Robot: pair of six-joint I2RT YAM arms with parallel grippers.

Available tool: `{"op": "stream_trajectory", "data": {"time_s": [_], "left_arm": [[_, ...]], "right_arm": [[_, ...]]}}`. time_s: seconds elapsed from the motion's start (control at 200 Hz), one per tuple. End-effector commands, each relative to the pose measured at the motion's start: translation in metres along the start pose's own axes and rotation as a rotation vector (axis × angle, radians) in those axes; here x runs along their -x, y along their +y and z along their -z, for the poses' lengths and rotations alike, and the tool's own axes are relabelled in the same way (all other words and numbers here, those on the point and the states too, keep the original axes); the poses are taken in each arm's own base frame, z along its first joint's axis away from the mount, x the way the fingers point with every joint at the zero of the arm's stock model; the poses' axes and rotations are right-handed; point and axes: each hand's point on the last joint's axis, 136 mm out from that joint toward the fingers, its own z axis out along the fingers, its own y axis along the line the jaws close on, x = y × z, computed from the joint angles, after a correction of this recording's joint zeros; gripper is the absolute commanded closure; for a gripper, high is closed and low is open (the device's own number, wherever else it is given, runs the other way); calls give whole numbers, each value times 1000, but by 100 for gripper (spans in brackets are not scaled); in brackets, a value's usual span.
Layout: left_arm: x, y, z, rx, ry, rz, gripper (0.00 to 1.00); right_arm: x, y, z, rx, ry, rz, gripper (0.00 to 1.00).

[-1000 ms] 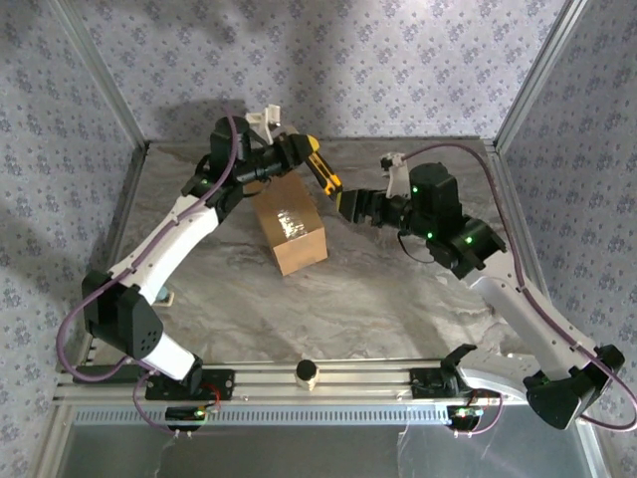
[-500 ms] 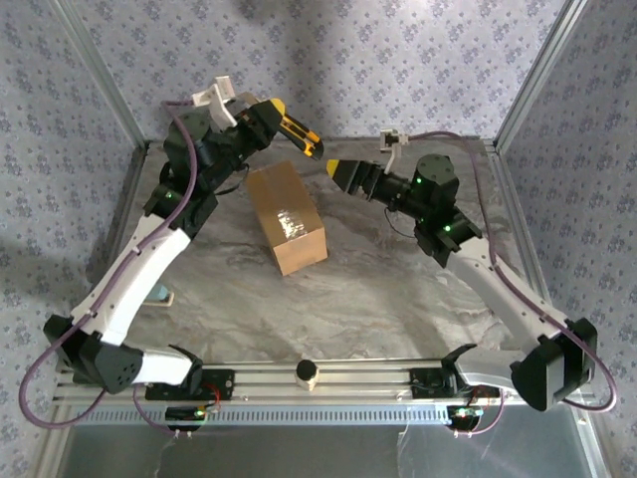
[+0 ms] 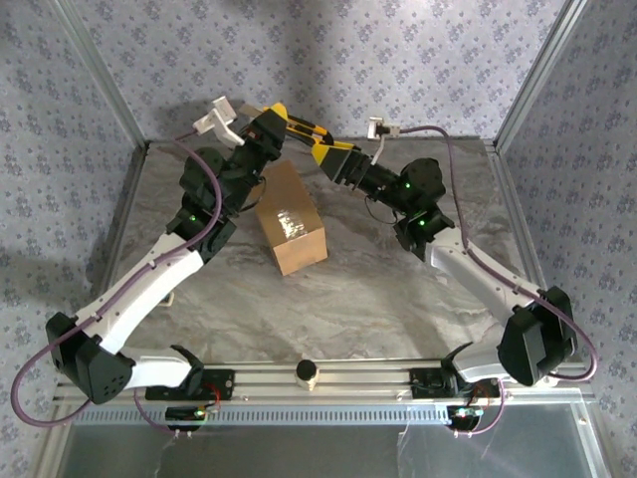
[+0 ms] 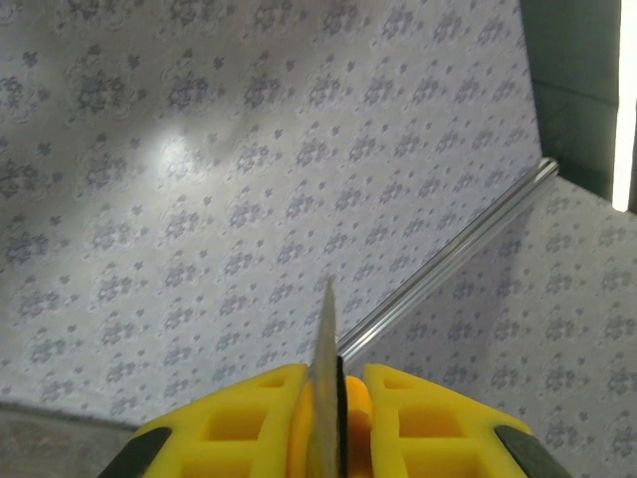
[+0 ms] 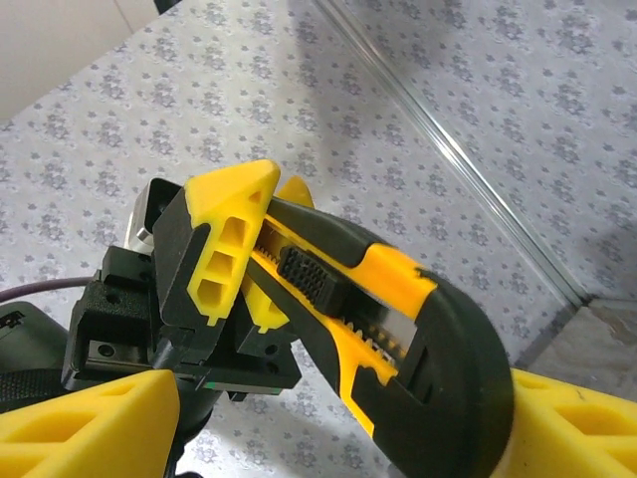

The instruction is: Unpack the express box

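Box (image 3: 290, 221) lies flat on the table (image 3: 398, 299), tape unbroken and flaps down. Up past its far end the left gripper (image 4: 333, 388) is clamped tight on the knife (image 5: 328, 289). The right gripper (image 3: 331, 157) has its fingers spread wide around the knife's black end, gripping nothing yet. Looks like a handover to me. The right should close squarely on that end, clear of the sharp bit, before the left lets go. Count: one box, one knife, two grippers.

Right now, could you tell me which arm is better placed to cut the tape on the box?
Left, probably: the left hand is shut on the knife near the box; the right hand is open.
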Motion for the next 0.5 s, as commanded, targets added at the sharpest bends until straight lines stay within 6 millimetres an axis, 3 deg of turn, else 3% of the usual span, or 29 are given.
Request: {"op": "stream_trajectory", "data": {"time_s": [0.0, 0.205, 0.495], "left_arm": [[32, -25, 4, -80, -160, 54, 100], [23, -26, 6, -75, -186, 100, 100], [7, -12, 6, -42, -185, 165, 100]], "right_arm": [[23, 35, -5, 117, -80, 37, 23], [33, 35, -8, 140, -144, 19, 24], [45, 33, -12, 152, -207, 8, 33]]}}
